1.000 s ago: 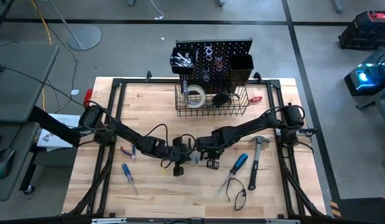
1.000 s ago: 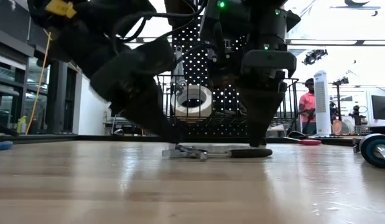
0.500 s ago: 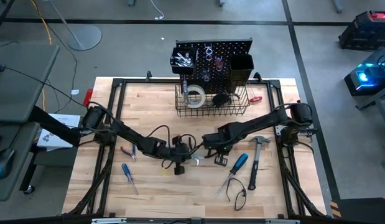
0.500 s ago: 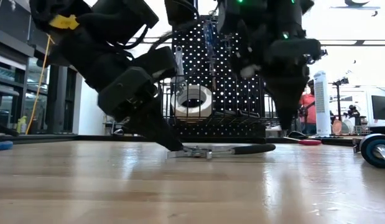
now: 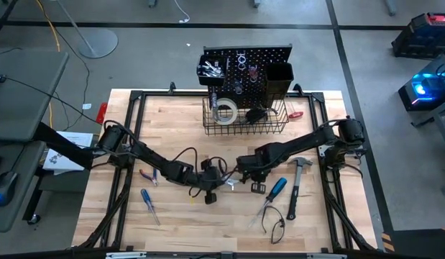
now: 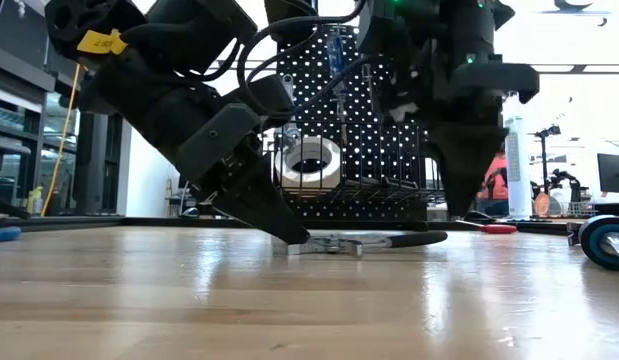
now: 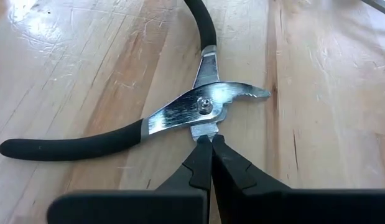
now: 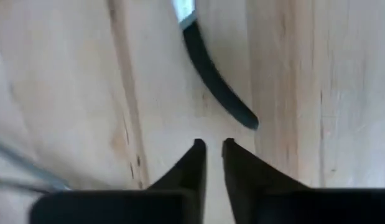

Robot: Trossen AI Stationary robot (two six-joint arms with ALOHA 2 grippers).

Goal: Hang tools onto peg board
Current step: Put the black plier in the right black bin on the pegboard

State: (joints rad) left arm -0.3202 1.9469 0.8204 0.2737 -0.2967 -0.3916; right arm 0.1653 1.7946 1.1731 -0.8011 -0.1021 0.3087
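Pliers (image 7: 201, 109): black handles splayed, silver jaws, flat on tabletop (image 7: 316, 124)

I see black-handled pliers (image 7: 180, 115) with bright silver jaws on the pale, streaky-grained wooden table (image 5: 172, 223). The peg board (image 5: 247, 61) is black, dotted with holes. 1 white tape roll (image 5: 223, 111) sits in its black wire basket (image 5: 244, 124).

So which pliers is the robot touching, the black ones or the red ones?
The black-handled pliers in the middle of the table. The left gripper touches their metal jaw. The red-handled pliers lie apart, untouched, nearer the left side.
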